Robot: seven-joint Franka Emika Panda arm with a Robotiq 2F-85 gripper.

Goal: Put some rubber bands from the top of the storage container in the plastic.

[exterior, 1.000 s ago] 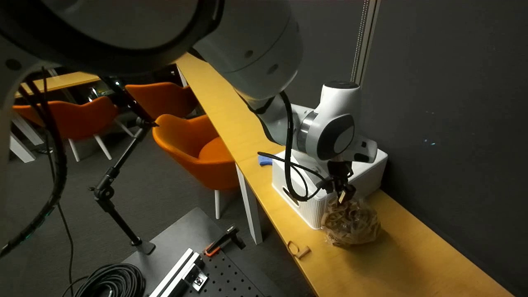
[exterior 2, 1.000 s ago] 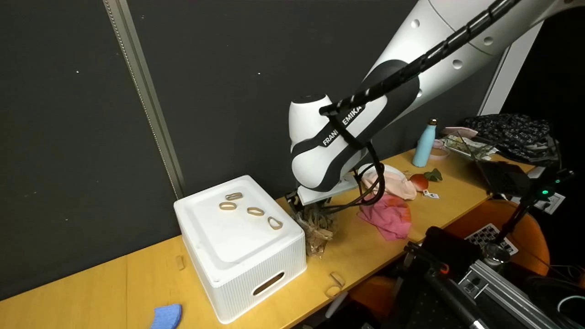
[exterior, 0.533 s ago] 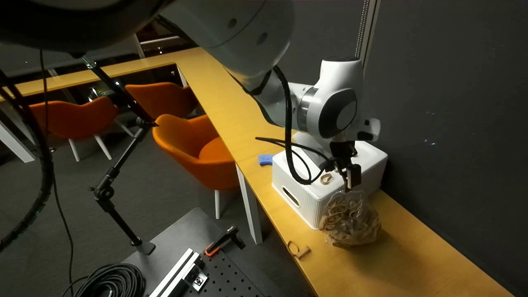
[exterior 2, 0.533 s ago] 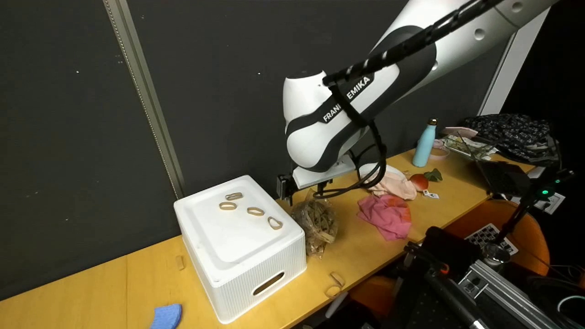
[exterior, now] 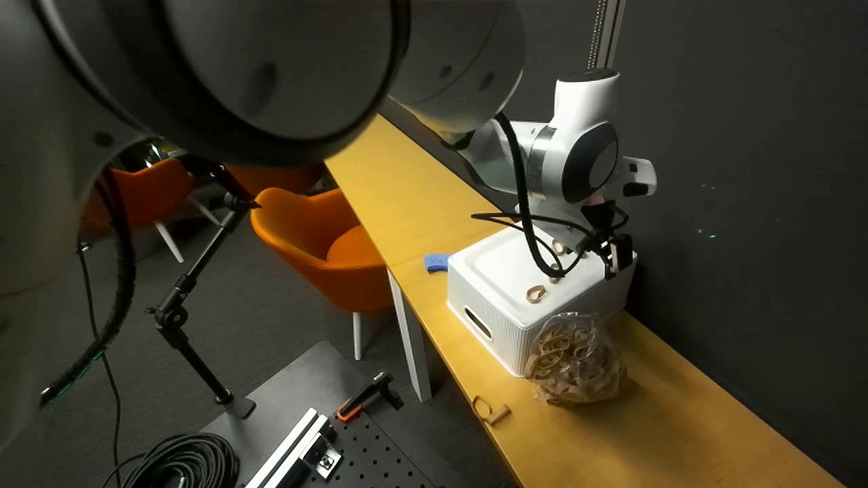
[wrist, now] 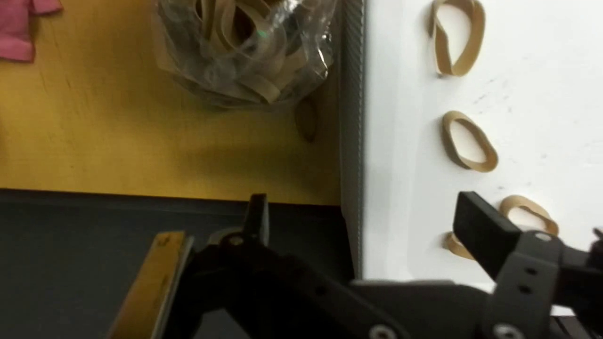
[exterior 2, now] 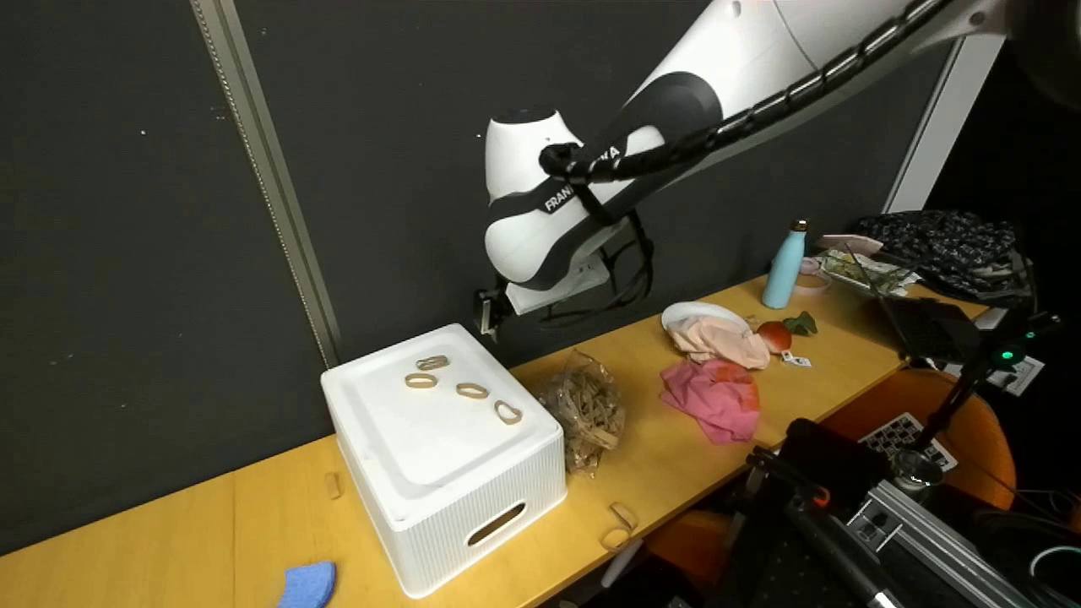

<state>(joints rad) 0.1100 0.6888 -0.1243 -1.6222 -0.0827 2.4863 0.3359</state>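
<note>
Black two-fingered gripper [wrist: 325,226]: spread wide
Tan rubber loops [wrist: 473,44]: four borne by white plastic box [exterior 2: 405,439]
Clear plastic bag [exterior 2: 587,414]: seen right of box

in the wrist view, the top edge cuts off the clear bag [wrist: 245,70], and the tool [wrist: 325,230] hides bits of two rubber bands [wrist: 458,248]. in an exterior view, the bottom edge cuts off the blue thing [exterior 2: 308,584] on the surface [exterior 2: 169,540].
</note>
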